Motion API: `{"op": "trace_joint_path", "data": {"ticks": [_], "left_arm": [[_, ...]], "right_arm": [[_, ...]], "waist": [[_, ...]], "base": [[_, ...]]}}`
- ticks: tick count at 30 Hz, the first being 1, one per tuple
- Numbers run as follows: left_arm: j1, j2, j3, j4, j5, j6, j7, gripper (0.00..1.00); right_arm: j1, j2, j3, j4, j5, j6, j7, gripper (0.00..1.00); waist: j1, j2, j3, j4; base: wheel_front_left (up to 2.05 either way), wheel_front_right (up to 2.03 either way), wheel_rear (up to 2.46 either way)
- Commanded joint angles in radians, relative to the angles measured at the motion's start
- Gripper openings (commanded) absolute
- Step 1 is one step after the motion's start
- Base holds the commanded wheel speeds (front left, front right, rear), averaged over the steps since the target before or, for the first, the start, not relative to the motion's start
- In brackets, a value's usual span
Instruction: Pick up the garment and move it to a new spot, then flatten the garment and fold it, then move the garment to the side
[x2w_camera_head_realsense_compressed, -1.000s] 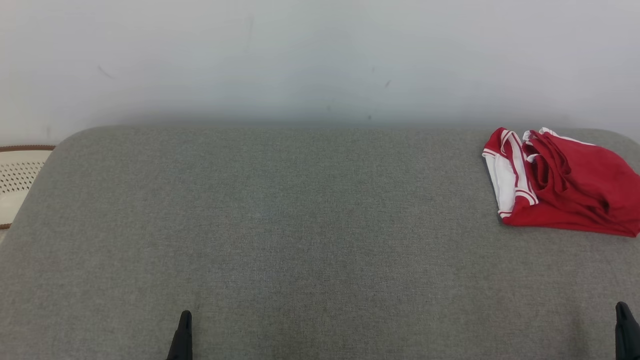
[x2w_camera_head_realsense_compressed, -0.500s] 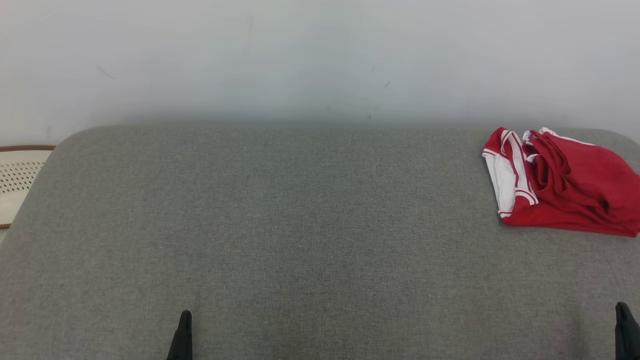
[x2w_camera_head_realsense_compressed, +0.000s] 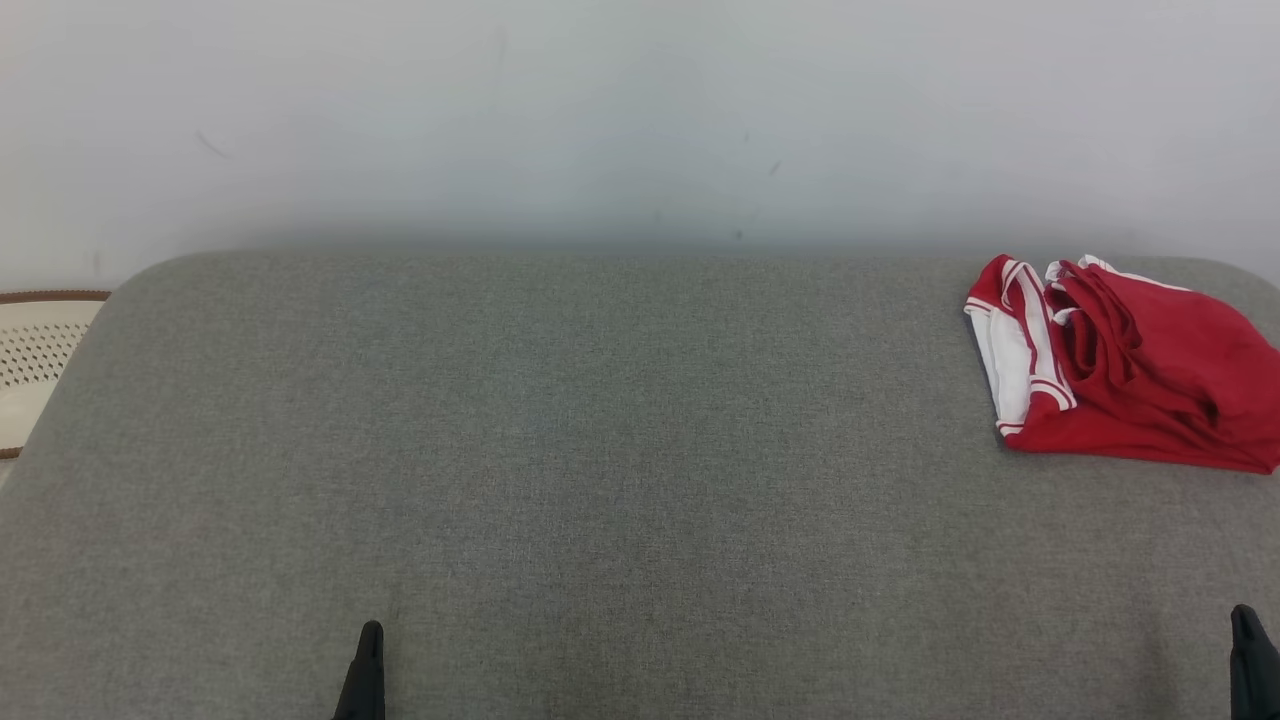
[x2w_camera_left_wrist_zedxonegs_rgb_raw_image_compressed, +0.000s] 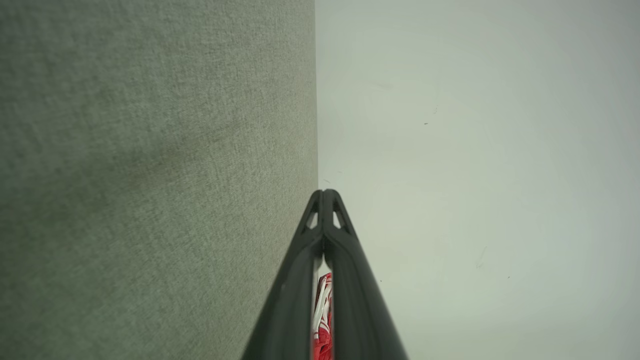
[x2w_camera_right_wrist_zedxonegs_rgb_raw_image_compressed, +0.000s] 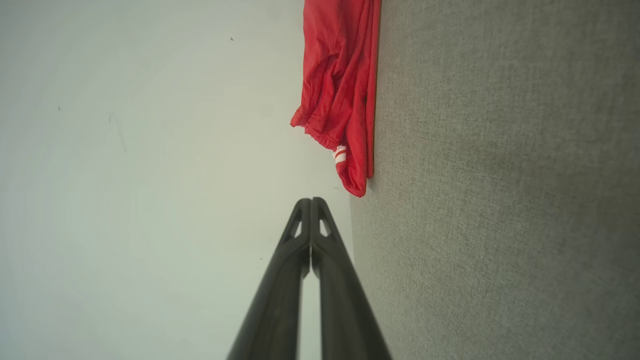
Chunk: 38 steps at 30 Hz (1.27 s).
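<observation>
Currently the red garment (x2w_camera_head_realsense_compressed: 1130, 370) lies bunched on the grey fabric bench (x2w_camera_head_realsense_compressed: 600, 480), in its far right corner. The garment's right end runs off the head view. Its long axis runs roughly left to right along the bench's far edge, and the white-trimmed end points left, toward the middle of the bench.

The left claw (x2w_camera_head_realsense_compressed: 368, 672) sits low at the near edge, left of centre. Its fingers are pressed tip to tip, grip nothing and aim at the wall (x2w_camera_head_realsense_compressed: 640, 120). The right claw (x2w_camera_head_realsense_compressed: 1245, 650) sits at the near right, likewise closed and empty, and the garment lies ahead of it, well apart. Both wrist views show the bench as an upright plane, so both wrists are rolled onto their sides.

A broad stretch of grey fabric spreads leftward from the garment to the rounded left edge. The wall rises directly behind the far edge. A cream perforated basket (x2w_camera_head_realsense_compressed: 35, 360) with a brown rim stands beside the left edge.
</observation>
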Motion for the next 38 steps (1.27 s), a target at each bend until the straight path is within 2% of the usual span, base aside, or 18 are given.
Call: {"op": "trace_joint_path", "data": {"ticks": [1,38], "left_arm": [[-0.006,-0.001,0.005,0.005,-0.002,-0.003,0.003,0.0],[-0.006,-0.001,0.005,0.005,-0.001,-0.003,0.003,0.0]], "right_arm": [[0.001,0.002,-0.002,0.001,-0.007,0.0,0.004,0.0],[-0.001,0.008,-0.009,0.001,-0.012,0.0,0.011,0.0]], "waist": [[0.0,0.0,0.0,0.0],[0.0,0.0,0.0,0.0]], "base": [[0.0,0.0,0.0],[0.0,0.0,0.0]]}}
